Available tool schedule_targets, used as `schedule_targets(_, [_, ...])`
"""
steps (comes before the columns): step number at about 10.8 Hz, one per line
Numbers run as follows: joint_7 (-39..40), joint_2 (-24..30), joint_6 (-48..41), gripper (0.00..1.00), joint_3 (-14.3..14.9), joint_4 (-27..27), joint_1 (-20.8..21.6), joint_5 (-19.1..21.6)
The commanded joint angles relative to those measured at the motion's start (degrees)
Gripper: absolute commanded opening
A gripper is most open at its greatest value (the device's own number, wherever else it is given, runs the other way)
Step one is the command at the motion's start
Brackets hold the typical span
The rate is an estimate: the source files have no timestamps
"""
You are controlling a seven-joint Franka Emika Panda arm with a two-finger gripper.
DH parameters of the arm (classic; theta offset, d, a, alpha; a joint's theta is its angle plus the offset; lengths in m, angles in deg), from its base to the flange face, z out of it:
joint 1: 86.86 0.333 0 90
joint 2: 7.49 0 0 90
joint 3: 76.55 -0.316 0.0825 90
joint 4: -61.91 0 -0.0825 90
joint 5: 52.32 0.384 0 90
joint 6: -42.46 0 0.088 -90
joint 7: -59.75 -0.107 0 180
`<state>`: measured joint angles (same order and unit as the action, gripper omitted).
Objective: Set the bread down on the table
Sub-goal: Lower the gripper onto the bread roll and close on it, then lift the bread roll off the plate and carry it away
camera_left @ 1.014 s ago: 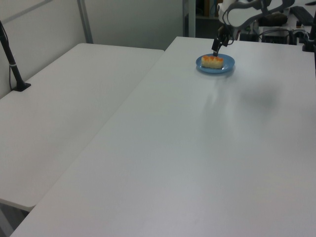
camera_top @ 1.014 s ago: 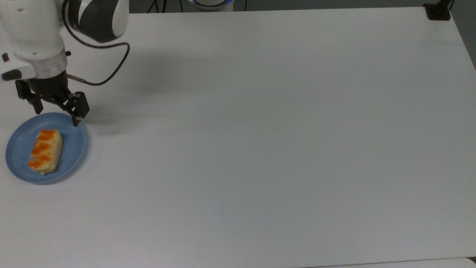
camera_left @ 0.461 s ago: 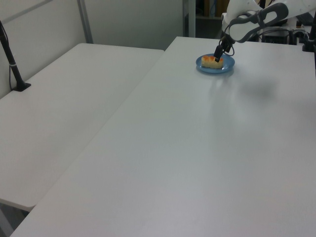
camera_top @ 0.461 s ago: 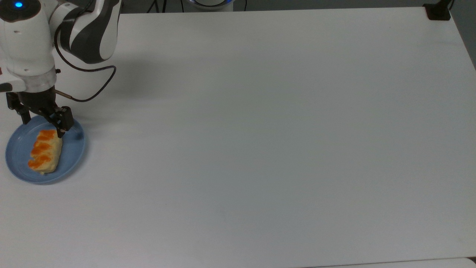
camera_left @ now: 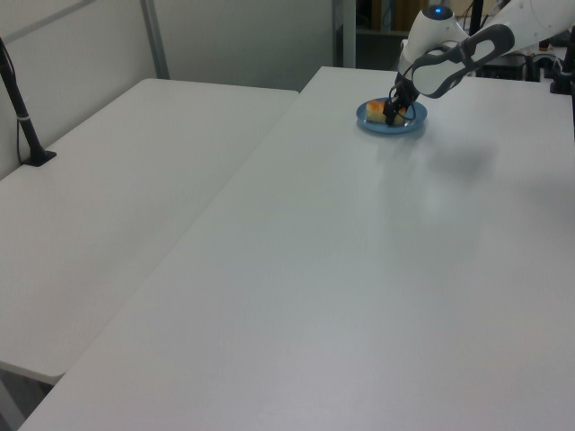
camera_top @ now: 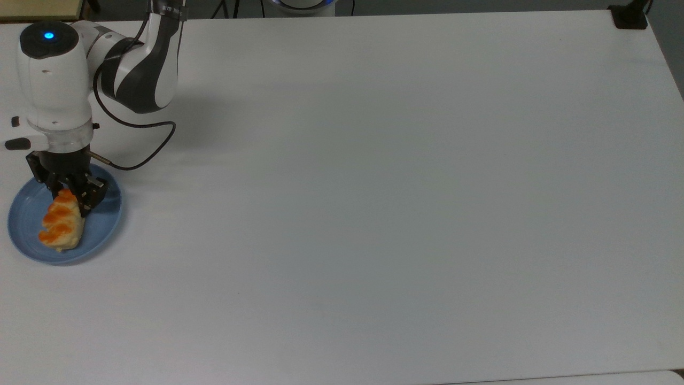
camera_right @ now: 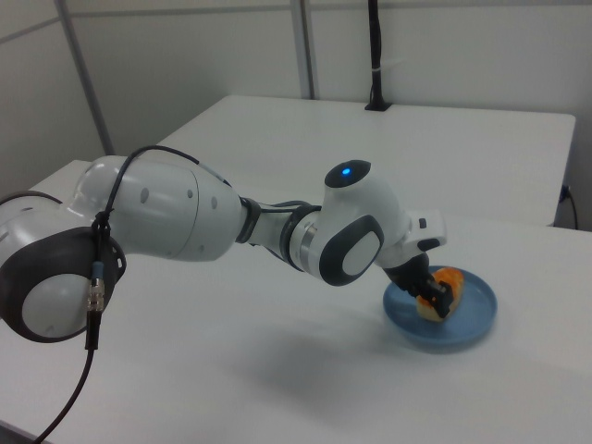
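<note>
The gripper (camera_top: 68,195) sits low over the far end of the bread (camera_top: 60,227), at the top view's left edge. Its dark fingers (camera_top: 90,197) straddle that end of the roll, one on either side, narrowed to about the width of the bread and pressed against it, so they are grasping the roll rather than hanging spread above it. In the right view the gripper (camera_right: 433,294) shows the same hold, the fingers (camera_right: 448,298) closed around the orange-glazed end of the bread (camera_right: 440,289).

The bread lies on the round blue plate (camera_top: 101,227), its near end resting on the plate's surface. The plate stands on the white counter (camera_top: 374,214) near the top view's left edge; in the left view the plate (camera_left: 406,127) sits towards the far end of the counter (camera_left: 377,269), with the gripper (camera_left: 393,111) bent down into it.

Half a second ago the fingers were spread wider and sat just past the far tip of the roll, one above the plate's rim. A second ago they were higher and beyond the plate's far edge, clear of the bread. Since then the arm has swung down and inward, the fingers have drawn together on the roll, and the bread has turned slightly on the plate, its held end shifted toward the top view's left.
</note>
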<state>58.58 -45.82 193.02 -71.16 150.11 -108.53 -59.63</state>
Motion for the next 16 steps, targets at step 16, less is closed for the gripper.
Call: schedule_targets(16, [-16.0, 34.6, -37.5, 0.19, -19.3, 21.8, 13.4, -0.9])
